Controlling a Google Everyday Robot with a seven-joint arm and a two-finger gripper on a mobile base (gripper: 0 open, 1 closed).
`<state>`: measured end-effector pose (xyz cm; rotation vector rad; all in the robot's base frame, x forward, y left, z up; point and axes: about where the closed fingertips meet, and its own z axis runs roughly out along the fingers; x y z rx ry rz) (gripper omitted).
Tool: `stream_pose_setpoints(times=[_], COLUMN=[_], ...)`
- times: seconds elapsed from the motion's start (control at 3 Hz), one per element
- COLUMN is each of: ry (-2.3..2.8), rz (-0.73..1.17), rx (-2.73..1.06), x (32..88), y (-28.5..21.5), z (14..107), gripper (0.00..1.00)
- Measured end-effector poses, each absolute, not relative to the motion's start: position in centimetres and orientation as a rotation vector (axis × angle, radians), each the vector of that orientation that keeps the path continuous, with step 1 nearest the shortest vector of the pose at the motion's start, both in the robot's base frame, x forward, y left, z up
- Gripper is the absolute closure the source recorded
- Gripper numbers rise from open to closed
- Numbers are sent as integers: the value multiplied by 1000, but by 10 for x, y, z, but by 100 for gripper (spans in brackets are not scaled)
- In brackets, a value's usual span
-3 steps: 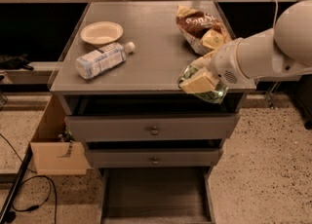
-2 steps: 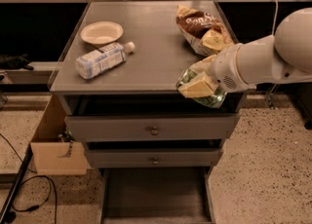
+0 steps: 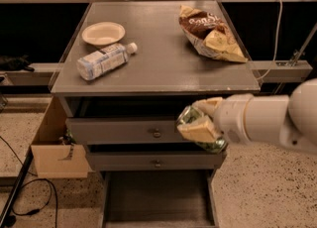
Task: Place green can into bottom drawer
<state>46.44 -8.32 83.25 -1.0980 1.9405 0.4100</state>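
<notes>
Grip first: my gripper [image 3: 198, 123] is pinching the green can [image 3: 188, 117], held in front of the right ends of the two shut upper drawers [image 3: 124, 131], just under the table's [image 3: 163, 68] front edge. The bottom drawer [image 3: 148, 197] stands pulled out below me. On the table, a water bottle [image 3: 104, 59] lies near the front-left corner, a plate [image 3: 103, 33] sits behind it, and a snack bag lies along the right edge. A cardboard box [image 3: 52, 147] sits on the floor to the left.

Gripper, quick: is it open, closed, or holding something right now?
Gripper: shut on the green can, held in front of the upper drawer fronts, above the open bottom drawer.
</notes>
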Motion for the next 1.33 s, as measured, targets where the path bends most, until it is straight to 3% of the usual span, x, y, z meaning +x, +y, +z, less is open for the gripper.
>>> stream_pose_setpoints(times=[0.67,1.33], ry=[1972,1976], rz=[515,585], rx=[-948,-878], x=[393,392], y=[-83,-71], z=[783,755], gripper=[100,100])
